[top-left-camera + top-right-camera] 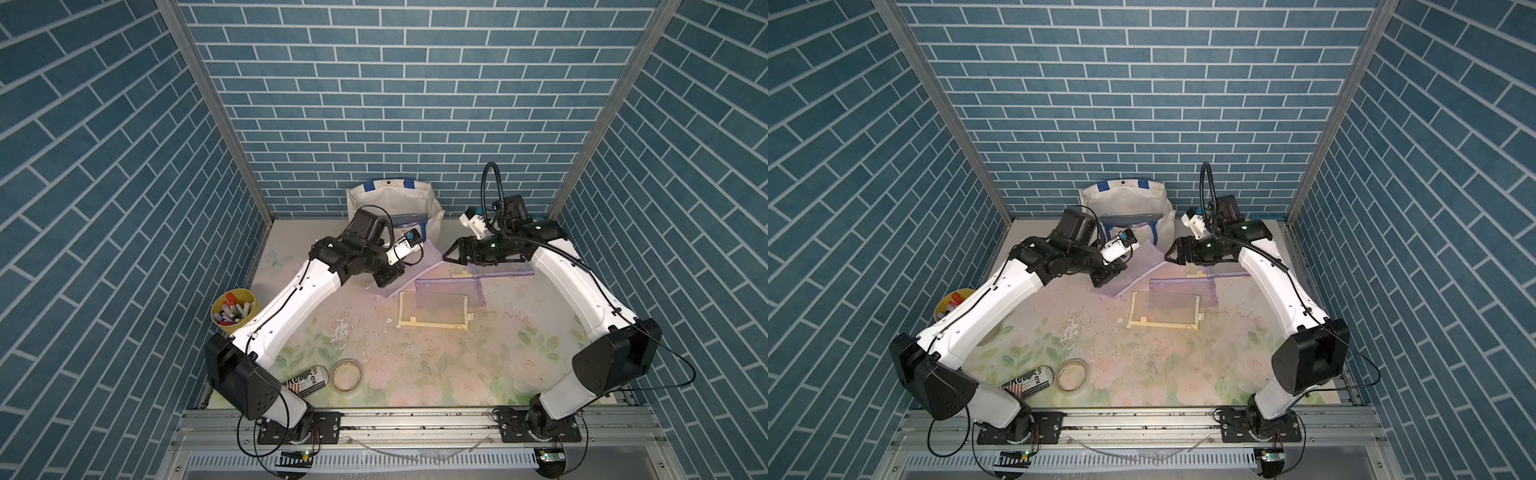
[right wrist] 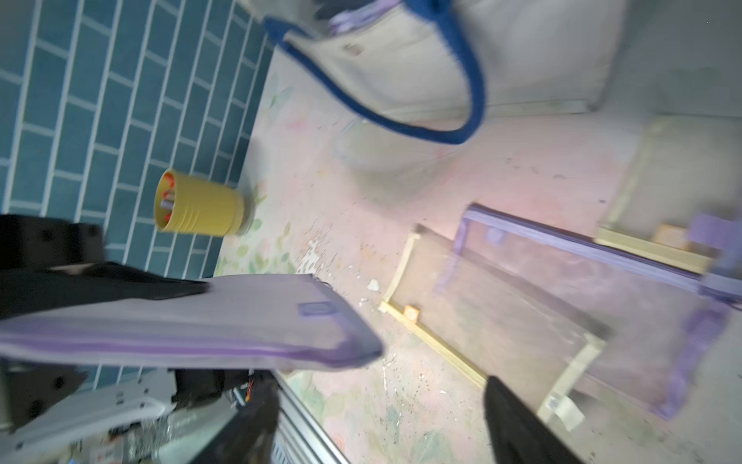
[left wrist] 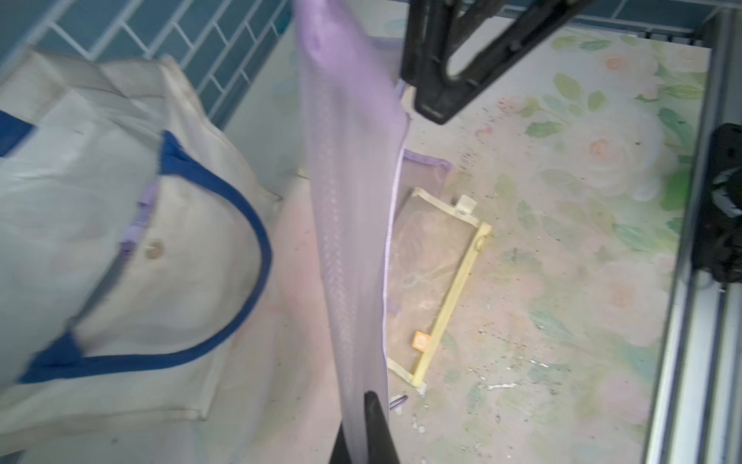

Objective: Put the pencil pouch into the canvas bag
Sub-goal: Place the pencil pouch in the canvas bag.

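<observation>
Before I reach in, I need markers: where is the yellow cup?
In both top views the yellow cup stands at the left edge of the table, close beside the left arm.

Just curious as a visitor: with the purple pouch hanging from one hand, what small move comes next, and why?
Probably the left hand should carry the purple pouch over the open top of the canvas bag: it alone grips the pouch, and the right hand is open, off it.
</observation>
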Controlling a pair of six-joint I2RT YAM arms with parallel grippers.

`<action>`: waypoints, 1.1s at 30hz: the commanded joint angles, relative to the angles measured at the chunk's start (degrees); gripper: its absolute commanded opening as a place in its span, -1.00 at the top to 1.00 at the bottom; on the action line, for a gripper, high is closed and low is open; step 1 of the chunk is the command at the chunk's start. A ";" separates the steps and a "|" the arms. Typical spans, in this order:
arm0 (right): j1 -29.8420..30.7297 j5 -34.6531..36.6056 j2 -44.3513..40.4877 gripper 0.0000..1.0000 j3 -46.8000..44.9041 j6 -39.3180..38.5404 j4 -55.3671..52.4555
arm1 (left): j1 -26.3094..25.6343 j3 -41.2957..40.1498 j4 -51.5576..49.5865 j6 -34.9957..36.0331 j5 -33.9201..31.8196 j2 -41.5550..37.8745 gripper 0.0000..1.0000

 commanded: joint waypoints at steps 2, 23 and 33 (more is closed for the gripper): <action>-0.08 10.73 -3.32 -0.98 1.37 2.42 -1.13 | 0.78 12.67 3.94 8.30 -7.76 5.51 1.00; -0.27 14.17 -11.88 -0.97 -11.13 10.76 -1.64 | 6.64 42.05 16.77 19.92 -19.64 38.08 1.00; -0.73 12.08 -12.39 -0.94 -12.70 11.09 -0.96 | 7.76 37.37 20.24 20.43 -23.94 41.65 1.00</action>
